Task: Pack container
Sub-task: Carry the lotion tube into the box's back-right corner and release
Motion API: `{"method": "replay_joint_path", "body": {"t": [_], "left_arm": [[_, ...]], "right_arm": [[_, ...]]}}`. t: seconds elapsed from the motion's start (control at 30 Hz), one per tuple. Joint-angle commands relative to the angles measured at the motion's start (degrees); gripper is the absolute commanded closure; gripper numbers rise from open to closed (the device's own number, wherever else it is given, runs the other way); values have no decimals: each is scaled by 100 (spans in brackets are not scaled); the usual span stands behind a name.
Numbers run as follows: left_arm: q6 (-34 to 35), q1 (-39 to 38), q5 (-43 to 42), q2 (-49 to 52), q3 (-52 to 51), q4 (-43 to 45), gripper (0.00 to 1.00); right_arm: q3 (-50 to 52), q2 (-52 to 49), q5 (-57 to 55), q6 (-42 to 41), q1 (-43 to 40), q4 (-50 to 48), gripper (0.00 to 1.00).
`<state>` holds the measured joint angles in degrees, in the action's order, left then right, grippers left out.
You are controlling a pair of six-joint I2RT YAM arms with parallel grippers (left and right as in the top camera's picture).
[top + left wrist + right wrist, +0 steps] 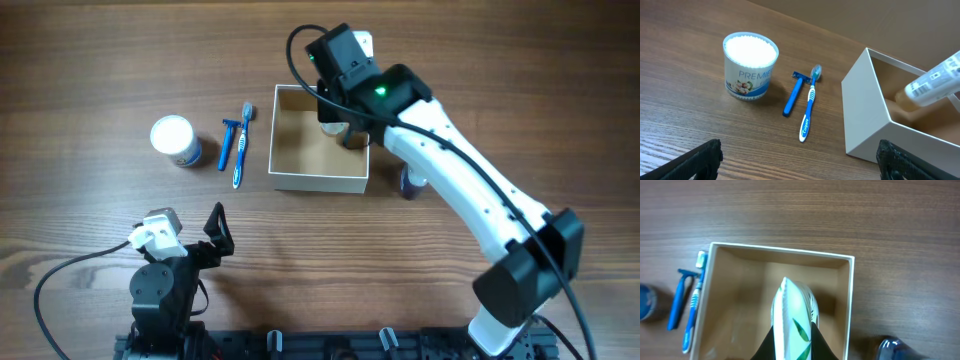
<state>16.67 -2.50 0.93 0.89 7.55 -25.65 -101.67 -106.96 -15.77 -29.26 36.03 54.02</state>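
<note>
Wood-grain surface point(100, 60) is shown, container point(318, 182) near its far edge. A white tube point(790, 305) is clamped in the right pincer point(790, 342) above it; if released tilted, it may be caught on the rim. The left pincer point(215, 232) is held wide.

Light's soft and even, coming from above; no hard glare. Brown wood-grain table point(675, 115) picks up a pale sheen lower left in left wrist view. Square white cardboard box w/ tan inside point(318, 181) throws just a thin soft shadow. Right wrist: white leaf-printed tube point(790, 315) sits v. close to lens, blurry; dark blue rounded object point(890, 347) at bottom right also out of focus. Left wrist: round white-topped tub point(750, 65) sharp; left gripper point(799, 162), black fingertips point(700, 160) smeared at frame bottom.
</note>
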Motion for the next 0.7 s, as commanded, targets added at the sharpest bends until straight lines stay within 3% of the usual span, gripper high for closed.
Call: {"method": "replay_joint_path", "body": {"t": [0.0, 0.37, 0.43, 0.5, 0.57, 0.67], "left_arm": [[31, 28, -26, -33, -11, 11, 0], [31, 28, -26, -33, -11, 13, 0], [31, 28, -26, -33, -11, 11, 0], [31, 28, -26, -33, -11, 13, 0], [31, 28, -26, -33, -11, 13, 0], [31, 28, -26, -35, -11, 11, 0]], "right_arm": [[-96, -164, -481, -85, -24, -66, 96], [-96, -706, -402, 87, -555, -221, 92], [-96, -706, -345, 118, -579, -219, 78], [-109, -680, -343, 299, -577, -245, 52], [-151, -605, -343, 426, -564, -205, 36], [-164, -223, -345, 424, -564, -125, 21]]}}
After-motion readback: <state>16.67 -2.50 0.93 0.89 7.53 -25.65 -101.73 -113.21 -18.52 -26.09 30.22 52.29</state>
